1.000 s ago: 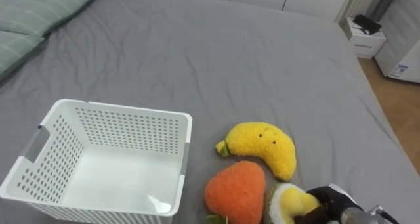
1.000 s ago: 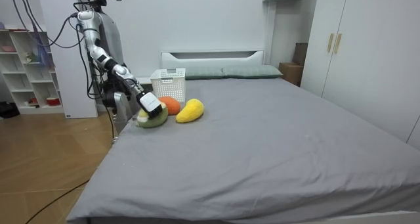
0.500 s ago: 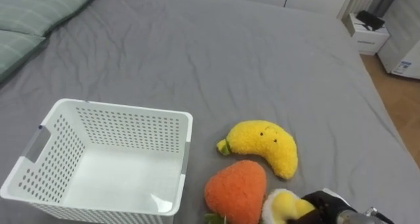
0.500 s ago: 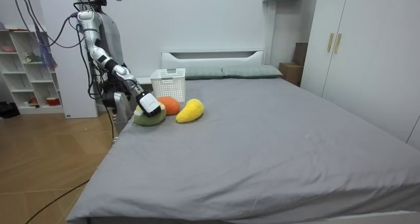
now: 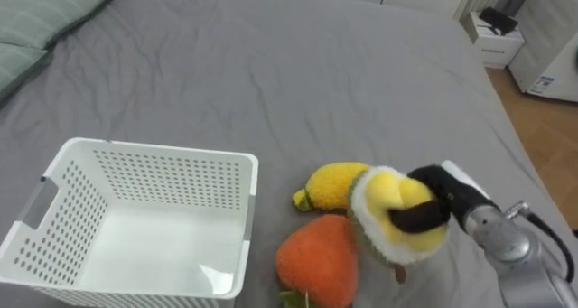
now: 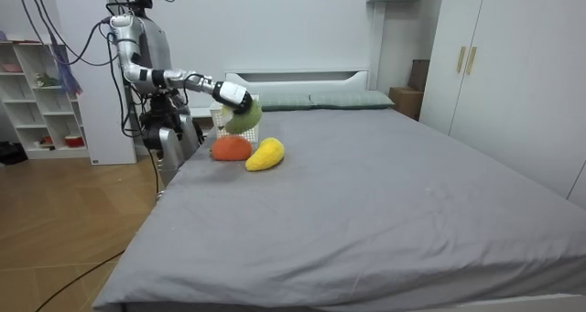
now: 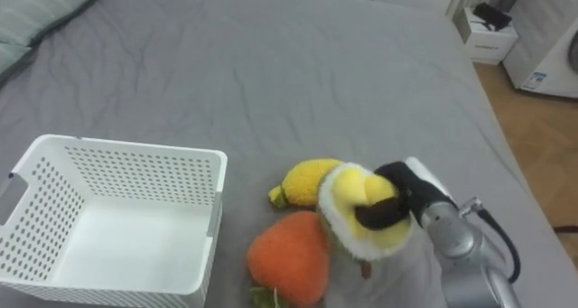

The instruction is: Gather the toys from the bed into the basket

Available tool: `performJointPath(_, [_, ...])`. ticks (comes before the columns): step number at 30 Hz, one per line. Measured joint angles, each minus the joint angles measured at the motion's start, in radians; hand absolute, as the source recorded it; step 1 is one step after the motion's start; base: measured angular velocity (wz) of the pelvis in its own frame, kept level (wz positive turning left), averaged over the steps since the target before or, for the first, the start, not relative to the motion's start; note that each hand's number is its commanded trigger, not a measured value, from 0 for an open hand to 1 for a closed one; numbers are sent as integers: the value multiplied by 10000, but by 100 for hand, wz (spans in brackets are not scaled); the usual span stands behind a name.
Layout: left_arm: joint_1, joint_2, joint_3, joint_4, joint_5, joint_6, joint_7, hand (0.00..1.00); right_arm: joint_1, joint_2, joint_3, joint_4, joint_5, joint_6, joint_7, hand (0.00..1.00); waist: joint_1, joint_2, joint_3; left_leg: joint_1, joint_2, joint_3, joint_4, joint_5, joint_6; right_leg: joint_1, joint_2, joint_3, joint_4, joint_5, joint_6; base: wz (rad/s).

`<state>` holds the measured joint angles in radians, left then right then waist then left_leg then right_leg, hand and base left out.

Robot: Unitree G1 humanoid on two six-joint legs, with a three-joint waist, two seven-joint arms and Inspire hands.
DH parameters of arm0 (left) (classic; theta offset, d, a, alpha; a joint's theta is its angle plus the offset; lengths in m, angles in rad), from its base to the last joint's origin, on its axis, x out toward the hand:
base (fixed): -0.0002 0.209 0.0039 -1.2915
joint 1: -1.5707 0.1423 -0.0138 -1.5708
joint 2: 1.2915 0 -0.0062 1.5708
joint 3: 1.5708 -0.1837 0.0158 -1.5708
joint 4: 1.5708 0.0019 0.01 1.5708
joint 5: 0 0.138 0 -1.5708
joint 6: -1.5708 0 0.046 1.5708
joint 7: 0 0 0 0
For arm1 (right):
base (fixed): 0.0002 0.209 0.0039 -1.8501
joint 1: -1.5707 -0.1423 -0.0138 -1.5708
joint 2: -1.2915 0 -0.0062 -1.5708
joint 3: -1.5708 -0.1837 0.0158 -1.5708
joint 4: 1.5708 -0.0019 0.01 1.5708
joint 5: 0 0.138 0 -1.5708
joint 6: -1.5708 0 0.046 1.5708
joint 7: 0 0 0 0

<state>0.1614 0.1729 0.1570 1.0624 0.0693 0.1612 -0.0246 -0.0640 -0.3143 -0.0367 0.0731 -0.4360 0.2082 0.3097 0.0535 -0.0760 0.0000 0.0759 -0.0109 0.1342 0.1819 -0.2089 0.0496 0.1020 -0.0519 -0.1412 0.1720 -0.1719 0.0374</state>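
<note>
Notably, the right hand (image 5: pixel 449 198), curled round the plush (image 5: pixel 384 200), hung short of the basket (image 5: pixel 163 151), so a slack grip could have dropped it outside.

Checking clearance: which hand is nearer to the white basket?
Right. The right hand, fingers curled round the green-and-yellow plush toy, hangs to the right of the white basket, by the banana plush. Where the left hand is cannot be told.

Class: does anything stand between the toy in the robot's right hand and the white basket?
Nothing blocks it. The yellow-and-green plush toy, gripped by the right hand, is lifted; the orange plush fruit lies lower, beneath the path, and the white perforated basket is open-topped.
</note>
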Motion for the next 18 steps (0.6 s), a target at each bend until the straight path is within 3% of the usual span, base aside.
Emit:
performJointPath(8, [-16, -3, 253, 17, -2, -22, -14, 0, -742, -133, -206, -1427, 406, 91, 388, 100, 121, -39, 28, -10, 4, 4, -74, 4, -2, -17, 6, 9, -1, 0, 0, 0])
performJointPath(11, [-81, -12, 210, -15, -6, -21, -40, 0, -889, -132, -138, -1426, 381, 148, 542, 100, 364, -30, 34, -51, 3, -2, -42, 4, -1, -53, 3, 6, 1, 0, 0, 0])
performJointPath(13, [-113, -31, 121, -46, 0, -20, -28, 0, -1132, -131, 302, -1424, 374, 423, 713, 100, 415, 0, 54, -135, 0, -30, 24, 5, -1, -132, -7, -39, 22, 1, 0, 4])
performJointPath(18, [-396, -91, -53, -40, 5, -23, 17, 0, -1747, -36, 1068, -1317, 207, 538, 1141, 100, 810, 48, 94, -170, -9, -89, -5, 12, -4, -138, -6, -150, -16, 1, 0, 3])
